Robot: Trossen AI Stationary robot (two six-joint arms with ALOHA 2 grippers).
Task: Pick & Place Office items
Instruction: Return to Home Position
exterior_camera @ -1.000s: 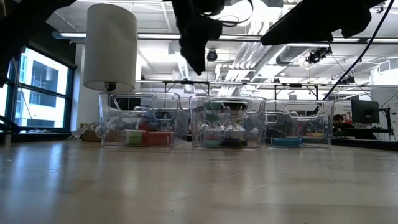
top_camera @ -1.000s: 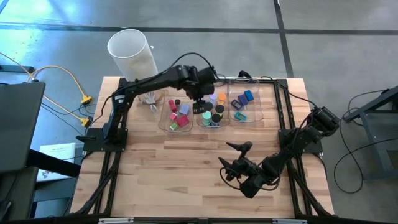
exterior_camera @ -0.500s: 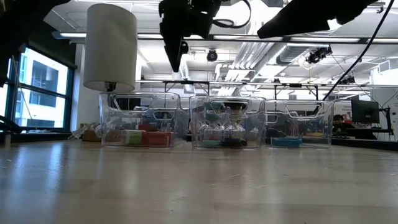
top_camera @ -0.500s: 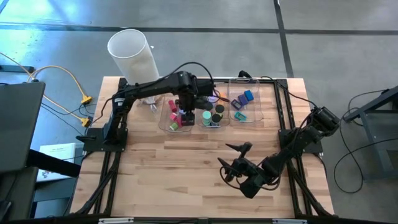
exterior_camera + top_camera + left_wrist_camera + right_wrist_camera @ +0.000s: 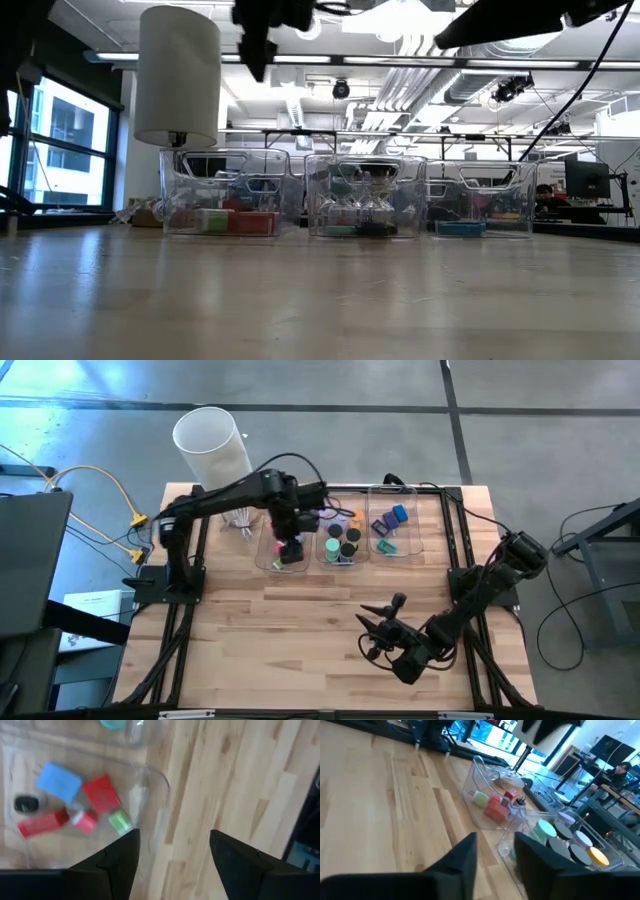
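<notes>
One wooden table [image 5: 300, 650], plank top, on which the rest was set out.

Two dark arms were recorded. The left arm [image 5: 225, 495] was stretched from the table's left side to the tray row at the back. The right arm [image 5: 480, 595] was folded over the front right part.

One white translucent cylinder [image 5: 212, 442] was stood at the back left, near the left tray.

Three clear plastic trays were ranged side by side: left tray [image 5: 225, 165], middle tray [image 5: 365, 170] and right tray [image 5: 485, 180].

Left gripper [image 5: 172, 840]: held high above the left tray, fingers spread wide, nothing gripped.

Right gripper [image 5: 495, 851]: held over bare wood, well apart from the trays, fingers parted by a narrower gap, nothing gripped.

Office items [image 5: 333, 545]: all were lodged in the trays.
- Left tray: blue block [image 5: 58, 781], red block [image 5: 101, 795], long red piece [image 5: 42, 822], green piece [image 5: 119, 821], black disc [image 5: 25, 803].
- Middle tray: teal cap [image 5: 545, 829], lavender cap [image 5: 581, 838], orange cap [image 5: 595, 855], black discs [image 5: 349, 536].
- Right tray: blue clip [image 5: 399, 515], purple clip [image 5: 380, 526], teal piece [image 5: 388, 546].
</notes>
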